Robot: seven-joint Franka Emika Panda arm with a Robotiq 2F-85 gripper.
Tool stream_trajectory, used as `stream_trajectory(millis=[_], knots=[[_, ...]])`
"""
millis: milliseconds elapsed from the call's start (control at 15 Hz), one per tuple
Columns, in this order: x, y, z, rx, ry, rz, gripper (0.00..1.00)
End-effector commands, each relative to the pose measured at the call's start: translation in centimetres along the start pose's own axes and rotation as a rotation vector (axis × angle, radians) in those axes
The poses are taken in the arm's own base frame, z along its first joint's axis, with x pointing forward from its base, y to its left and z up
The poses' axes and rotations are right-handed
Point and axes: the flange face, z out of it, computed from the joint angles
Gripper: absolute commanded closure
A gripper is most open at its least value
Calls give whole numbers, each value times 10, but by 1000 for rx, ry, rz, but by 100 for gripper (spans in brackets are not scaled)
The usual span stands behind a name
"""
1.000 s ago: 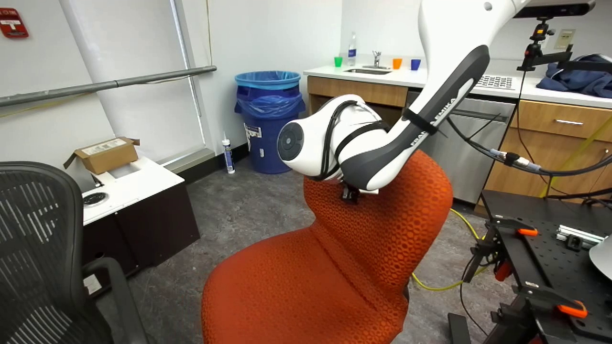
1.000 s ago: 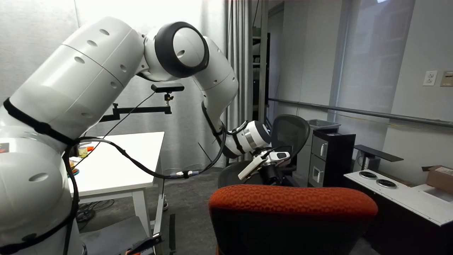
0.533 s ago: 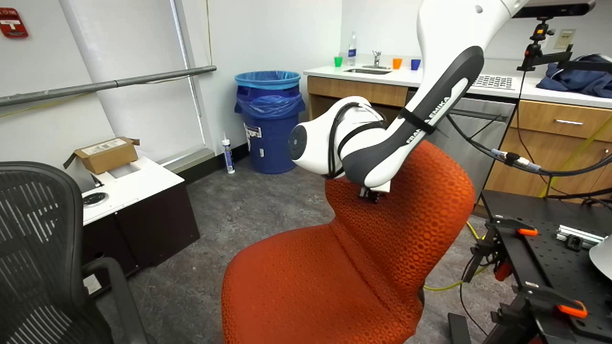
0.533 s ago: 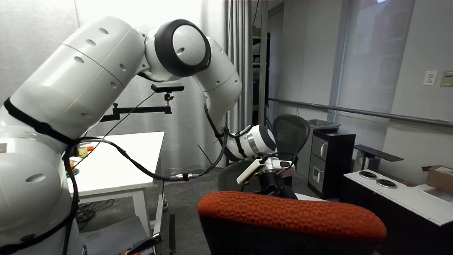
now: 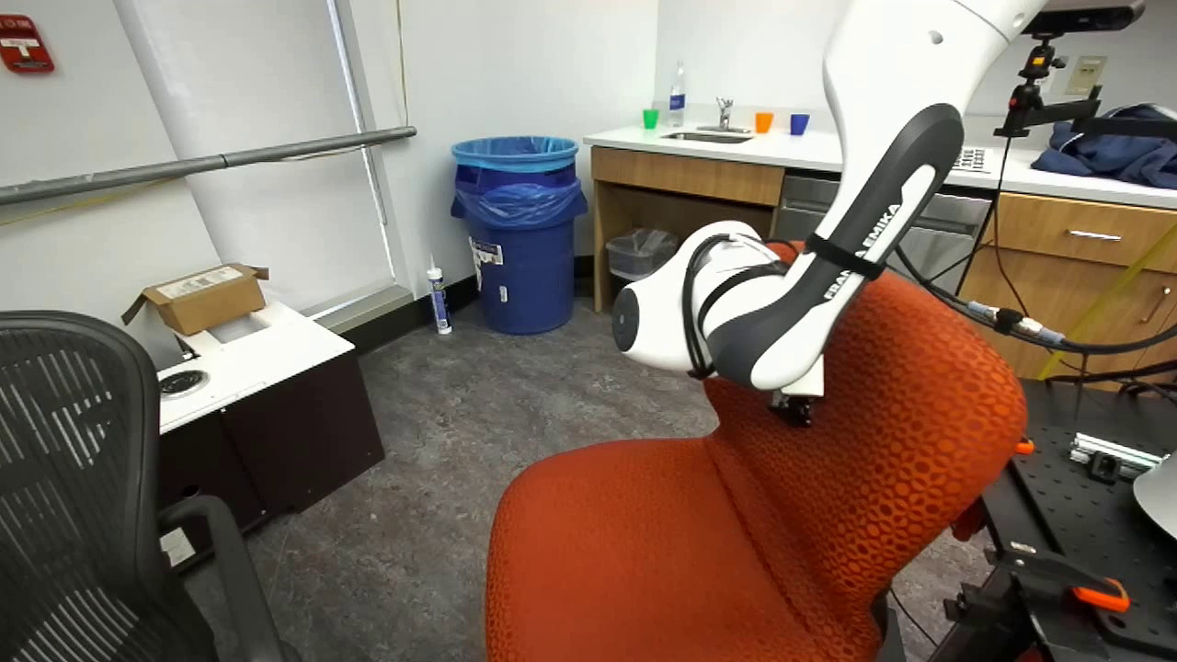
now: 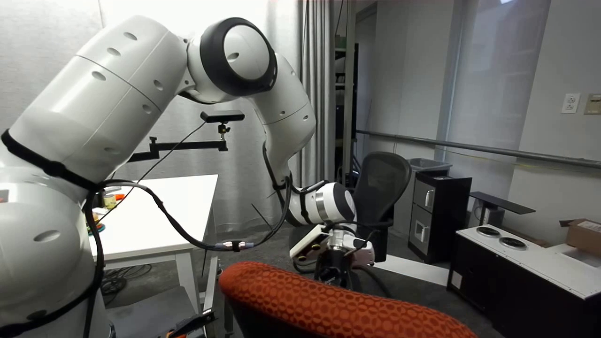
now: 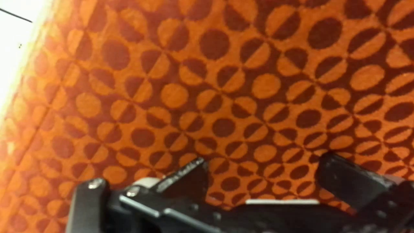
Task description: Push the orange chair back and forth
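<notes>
The orange chair [image 5: 644, 552] stands mid-floor in an exterior view, its wide seat toward the camera and its patterned backrest angled at the right. In an exterior view, only the top of its backrest [image 6: 338, 305] shows, sloping down to the right. My gripper [image 5: 793, 409] is at the front face of the backrest, above the seat. It also shows behind the backrest's top edge [image 6: 334, 270], its tips hidden there. In the wrist view the gripper's fingers [image 7: 263, 158] are spread apart with only orange fabric [image 7: 207, 81] beyond them. I cannot tell whether they touch it.
A black mesh chair [image 5: 74, 478] stands at the left. A black table [image 5: 1057, 506] with orange-handled clamps is close behind the backrest. A white-topped dark cabinet [image 5: 276, 405] and a blue bin [image 5: 524, 239] stand farther back. A white table [image 6: 178, 211] also shows.
The orange chair has moved toward the black table and turned somewhat, its backrest now overlapping that table in view. The gripper has moved the same way with it and stays at the backrest.
</notes>
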Motion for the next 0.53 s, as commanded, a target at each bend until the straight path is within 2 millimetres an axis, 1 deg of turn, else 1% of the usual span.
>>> stream_trajectory(millis=[0,133,200,333,467], knots=[[-37,1,36,-4,-140,-25,0],[-45,-1,41,-2,-159,-39,0],[-47,-1,40,5,-153,-38,0],[-47,6,25,32,-111,-16,0],[-50,17,1,73,-58,4,0]])
